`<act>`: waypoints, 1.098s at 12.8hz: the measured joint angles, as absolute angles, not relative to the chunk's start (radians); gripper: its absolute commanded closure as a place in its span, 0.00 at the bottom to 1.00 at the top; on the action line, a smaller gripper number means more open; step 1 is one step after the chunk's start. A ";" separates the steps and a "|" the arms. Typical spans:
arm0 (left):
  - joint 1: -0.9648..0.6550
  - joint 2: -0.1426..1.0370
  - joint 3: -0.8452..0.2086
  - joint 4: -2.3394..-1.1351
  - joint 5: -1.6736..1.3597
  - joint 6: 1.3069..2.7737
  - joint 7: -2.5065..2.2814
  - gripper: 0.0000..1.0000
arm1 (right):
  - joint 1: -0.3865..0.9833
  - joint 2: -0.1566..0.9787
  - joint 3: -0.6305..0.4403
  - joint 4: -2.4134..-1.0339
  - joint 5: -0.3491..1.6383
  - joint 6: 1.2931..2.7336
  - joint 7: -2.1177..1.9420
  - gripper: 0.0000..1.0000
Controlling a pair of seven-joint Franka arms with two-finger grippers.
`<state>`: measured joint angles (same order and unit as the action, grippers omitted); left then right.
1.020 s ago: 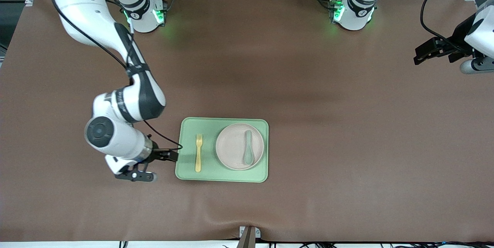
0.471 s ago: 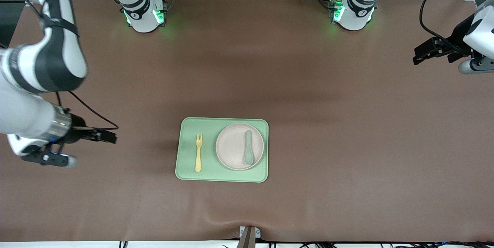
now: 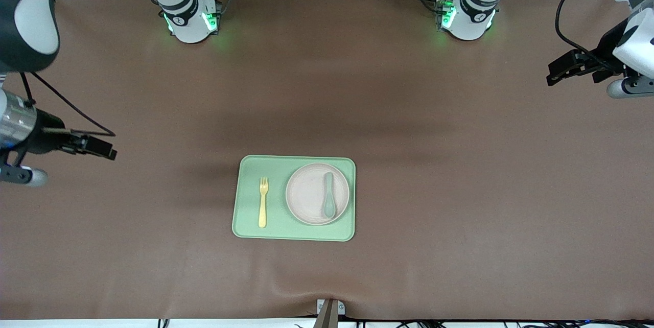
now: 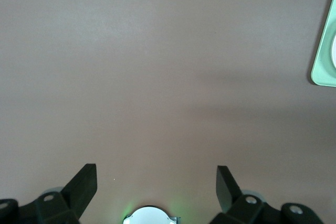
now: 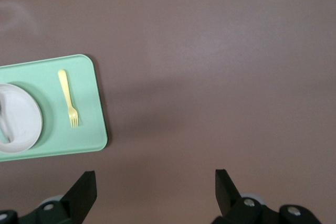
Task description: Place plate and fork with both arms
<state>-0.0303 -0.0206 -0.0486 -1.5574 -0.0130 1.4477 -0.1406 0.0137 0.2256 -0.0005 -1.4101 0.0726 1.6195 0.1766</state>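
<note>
The pale pink plate [image 3: 309,195] lies on the light-green tray [image 3: 278,167], with a grey-green spoon [image 3: 328,196] on it. The yellow fork [image 3: 262,202] lies on the tray beside the plate, toward the right arm's end. My right gripper [image 3: 108,150] is open and empty over bare table, well off the tray toward the right arm's end. The right wrist view shows its open gripper [image 5: 155,192], the fork [image 5: 68,98], the plate [image 5: 21,121] and the tray [image 5: 92,129]. My left gripper [image 3: 553,76] waits open and empty at the left arm's end.
The brown table cover [image 3: 460,190] spreads all round the tray. The left wrist view shows the open left gripper [image 4: 156,184], a corner of the tray [image 4: 321,61] and the left arm's green-lit base [image 4: 149,216]. The arm bases [image 3: 191,19] stand along the table's edge.
My right gripper has drawn away from the tray's edge toward the right arm's end of the table. The fork, plate and spoon lie as before. The left arm has not moved.
</note>
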 measured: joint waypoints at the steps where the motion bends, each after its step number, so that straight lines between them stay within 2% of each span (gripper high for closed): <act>1: -0.030 -0.021 -0.049 -1.558 -0.013 1.448 -0.141 0.00 | 0.013 0.185 -0.001 -1.437 0.073 1.613 0.175 0.00; 8: -0.033 -0.028 -0.081 -1.556 -0.013 1.445 -0.141 0.00 | 0.013 -0.035 0.006 -1.652 0.038 1.585 0.170 0.00; 14: -0.033 -0.069 -0.099 -1.556 0.026 1.422 -0.140 0.00 | 0.006 -0.042 -0.005 -1.632 0.027 1.603 0.170 0.00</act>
<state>-0.0331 -0.0686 -0.0993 -1.5559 0.0255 1.4221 -0.1403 0.0060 -0.0416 -0.0046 -1.6315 0.0265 1.6028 0.1701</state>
